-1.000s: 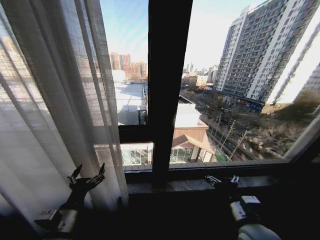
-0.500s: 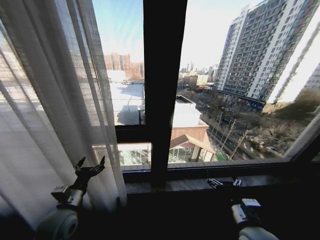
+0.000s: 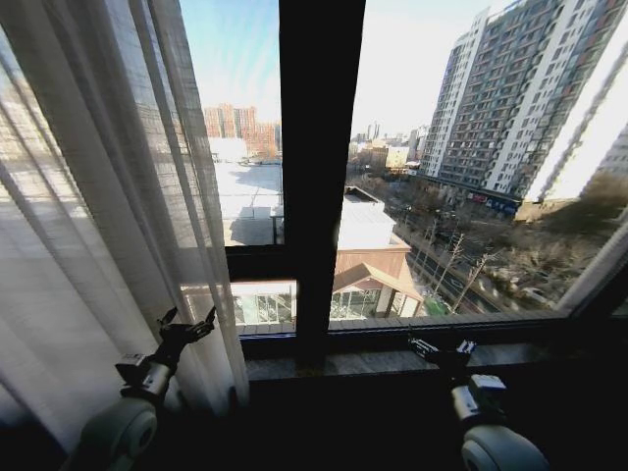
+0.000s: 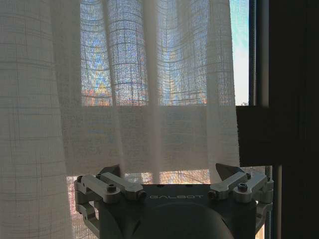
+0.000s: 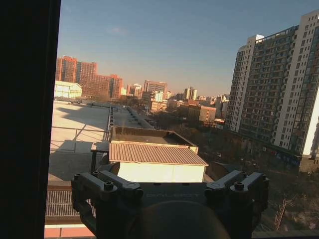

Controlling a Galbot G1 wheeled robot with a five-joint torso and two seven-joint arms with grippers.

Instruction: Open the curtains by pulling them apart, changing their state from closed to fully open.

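Note:
The left curtain (image 3: 98,206) hangs as a sheer cream pleated panel over the left part of the window, its inner edge near the dark centre post (image 3: 321,167). My left gripper (image 3: 188,324) is open, low down at that panel's inner folds. In the left wrist view the curtain (image 4: 124,99) hangs right in front of the open left gripper (image 4: 172,174); I cannot tell if they touch. My right gripper (image 3: 442,346) is open and empty at the sill, facing bare glass. It is also open in the right wrist view (image 5: 169,174).
A dark window sill (image 3: 392,361) runs across below the glass, with a horizontal frame bar (image 3: 255,260) left of the post. A pale slanted strip (image 3: 594,270) lies at the far right edge. The dark post (image 5: 27,119) stands beside the right gripper.
My left arm has lowered and reached a little further in toward the curtain's inner folds. The head view has shifted slightly. The right gripper has barely moved.

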